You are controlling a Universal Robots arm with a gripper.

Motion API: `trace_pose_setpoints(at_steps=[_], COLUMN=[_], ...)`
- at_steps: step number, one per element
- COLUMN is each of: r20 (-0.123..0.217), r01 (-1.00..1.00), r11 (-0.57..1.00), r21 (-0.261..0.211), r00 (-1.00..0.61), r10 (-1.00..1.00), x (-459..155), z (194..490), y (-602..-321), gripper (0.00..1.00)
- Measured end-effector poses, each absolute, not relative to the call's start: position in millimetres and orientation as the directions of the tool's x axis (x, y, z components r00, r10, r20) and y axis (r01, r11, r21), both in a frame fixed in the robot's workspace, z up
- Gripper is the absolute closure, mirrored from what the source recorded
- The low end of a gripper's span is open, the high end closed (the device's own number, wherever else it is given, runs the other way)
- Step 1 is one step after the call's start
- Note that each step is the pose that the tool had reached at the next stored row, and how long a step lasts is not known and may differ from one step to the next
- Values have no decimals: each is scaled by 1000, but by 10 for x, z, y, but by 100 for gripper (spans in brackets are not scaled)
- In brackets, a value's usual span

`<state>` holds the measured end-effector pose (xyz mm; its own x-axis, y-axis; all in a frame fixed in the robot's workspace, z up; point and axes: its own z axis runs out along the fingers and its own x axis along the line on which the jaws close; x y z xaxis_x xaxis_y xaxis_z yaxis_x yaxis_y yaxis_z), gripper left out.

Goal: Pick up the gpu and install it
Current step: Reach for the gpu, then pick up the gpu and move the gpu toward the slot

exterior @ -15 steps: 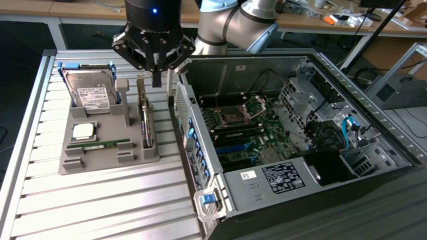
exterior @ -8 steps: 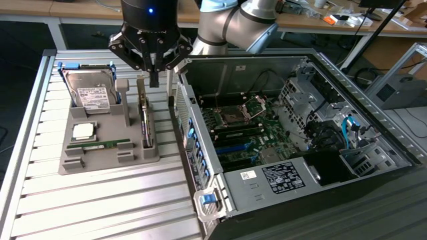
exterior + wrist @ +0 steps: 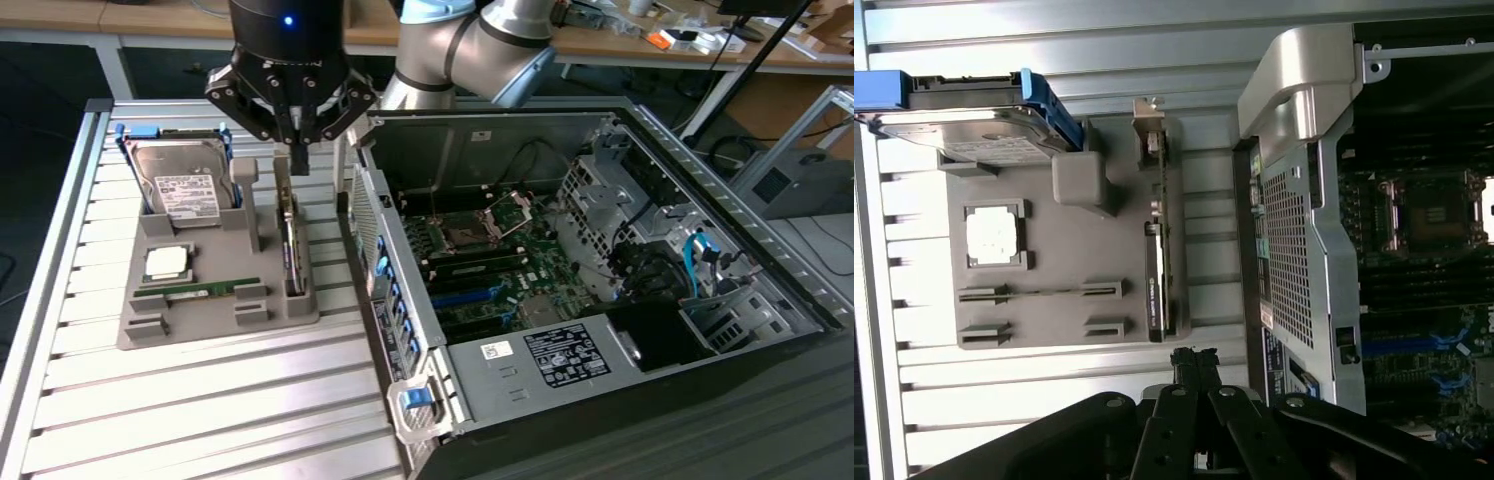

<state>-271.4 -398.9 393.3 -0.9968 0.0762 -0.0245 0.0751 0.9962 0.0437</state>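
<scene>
Exterior view.
A: Which step?
B: Approach, by judgement. The gripper [image 3: 300, 158], jaws shut and empty, hangs close above the gpu [image 3: 291, 235], which stands on edge in the grey tray [image 3: 200, 320].
A: Requirement?
B: Jaws parted, straddling the card's top edge.

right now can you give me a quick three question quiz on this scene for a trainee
1. True or false: the gpu already sits inside the computer case.
2. Which part in the grey tray has blue side rails? A) hard drive B) RAM stick C) gpu
3. Fill in: the gripper hangs over the gpu's far end with its jaws ____.

Key
1. False: it stands on edge in the tray, outside the case.
2. A
3. shut
</scene>
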Motion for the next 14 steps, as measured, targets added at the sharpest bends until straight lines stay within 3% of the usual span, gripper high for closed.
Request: trace_pose_setpoints(at_steps=[14], r20=[-24], r01=[75], r11=[996], r21=[44], r00=[-997], r10=[76], x=[-2750], z=[3933], y=[-3989], gripper=[89])
